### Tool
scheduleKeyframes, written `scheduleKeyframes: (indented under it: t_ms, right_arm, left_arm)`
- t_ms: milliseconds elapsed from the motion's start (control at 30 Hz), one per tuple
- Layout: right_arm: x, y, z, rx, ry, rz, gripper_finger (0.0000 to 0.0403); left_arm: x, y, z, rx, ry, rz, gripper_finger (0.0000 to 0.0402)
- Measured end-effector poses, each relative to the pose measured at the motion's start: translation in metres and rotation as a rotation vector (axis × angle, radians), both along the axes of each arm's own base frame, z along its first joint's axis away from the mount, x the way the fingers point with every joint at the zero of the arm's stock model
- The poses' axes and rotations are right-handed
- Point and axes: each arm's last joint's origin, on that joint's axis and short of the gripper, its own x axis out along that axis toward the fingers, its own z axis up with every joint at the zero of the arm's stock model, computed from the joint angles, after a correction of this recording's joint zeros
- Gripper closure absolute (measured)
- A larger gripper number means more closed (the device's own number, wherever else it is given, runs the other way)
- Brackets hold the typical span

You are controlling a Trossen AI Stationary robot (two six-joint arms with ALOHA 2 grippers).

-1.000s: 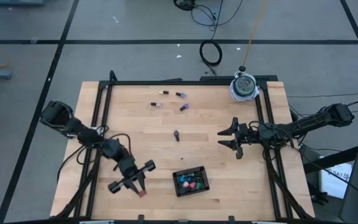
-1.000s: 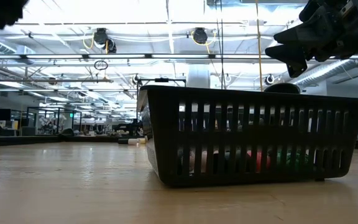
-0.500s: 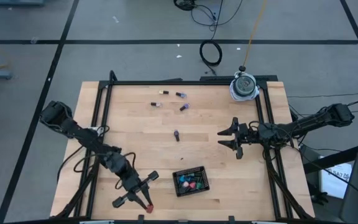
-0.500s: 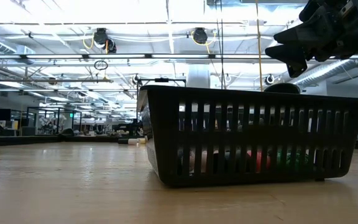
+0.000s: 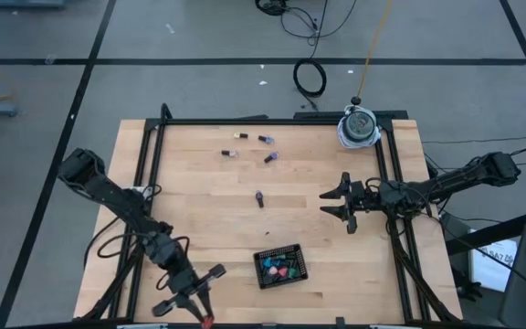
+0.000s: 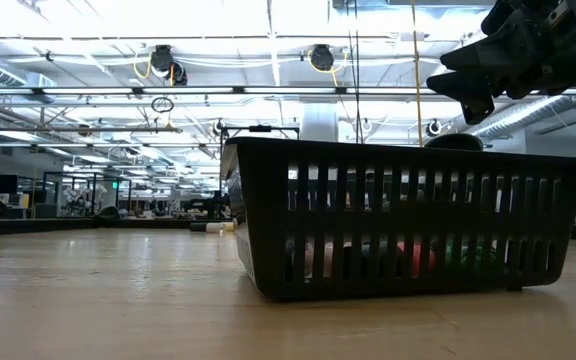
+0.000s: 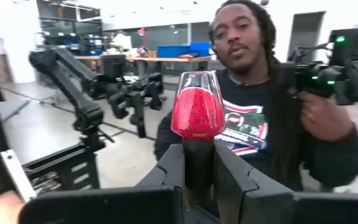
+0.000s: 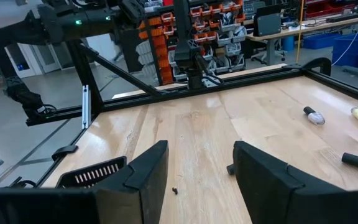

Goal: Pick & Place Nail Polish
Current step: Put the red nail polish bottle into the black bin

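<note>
Partway through, the job looked about half done. At the left near edge of the table (image 5: 135, 146), the left gripper (image 5: 188, 302) hung out close to the table's near rim, its fingers (image 7: 232, 180) pinched on the dark cap of a red glitter nail polish bottle (image 7: 196, 112), which stuck out from between them. In the left wrist view a person (image 7: 253, 118) stood in the room just beyond that bottle. This bottle was not yet over the basket, so carrying it across and dropping it in seemed the step in hand.

Just right of that gripper, at the near middle, sat the black basket (image 5: 280, 266), with several bottles already inside: pink, green and blue patches showed from above, and red and green glints through its slats in the low view.

Farther back, five bottles lay loose on the wood: one near the table's middle (image 5: 259, 198) and four toward the far edge (image 5: 230, 153) (image 5: 265, 140) (image 5: 270, 158).

On the right, the right gripper (image 5: 339, 204) waited above the table with its fingers spread and nothing between them, well apart from every bottle.
</note>
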Motion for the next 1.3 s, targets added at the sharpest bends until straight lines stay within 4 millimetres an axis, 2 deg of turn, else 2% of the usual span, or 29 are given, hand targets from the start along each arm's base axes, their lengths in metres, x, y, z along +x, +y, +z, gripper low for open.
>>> scheduleKeyframes:
  t_ms: [167, 333, 533, 733, 833, 1067, 1167, 1300]
  right_arm:
    - [0.000, 0.000, 0.000, 0.000, 0.000, 0.000, 0.0234]
    - [0.000, 0.000, 0.000, 0.000, 0.000, 0.000, 0.0234]
    - [0.000, 0.000, 0.000, 0.000, 0.000, 0.000, 0.0234]
    - [0.000, 0.000, 0.000, 0.000, 0.000, 0.000, 0.0234]
    - [0.000, 0.000, 0.000, 0.000, -0.002, 0.000, 0.0234]
    - [0.000, 0.000, 0.000, 0.000, 0.001, 0.000, 0.0234]
    - [0.000, 0.000, 0.000, 0.000, -0.001, 0.000, 0.0234]
    - [0.000, 0.000, 0.001, 0.001, -0.006, 0.000, 0.0234]
  left_arm:
    - [0.005, 0.005, -0.004, 0.021, 0.030, 0.102, 0.0366]
    - [0.017, 0.019, -0.010, 0.043, 0.096, 0.345, 0.0366]
    - [0.039, 0.047, -0.013, 0.005, 0.258, 0.576, 0.0366]
    - [0.067, 0.064, -0.011, 0.109, 0.460, 0.785, 0.0366]
    - [0.089, 0.066, -0.019, 0.171, 0.527, 0.826, 0.0366]
    - [0.131, 0.071, -0.058, 0.297, 0.724, 0.861, 0.0361]
    - [0.140, 0.074, -0.075, 0.288, 0.812, 0.825, 0.0358]
    - [0.144, 0.076, -0.087, 0.253, 0.894, 0.763, 0.0366]
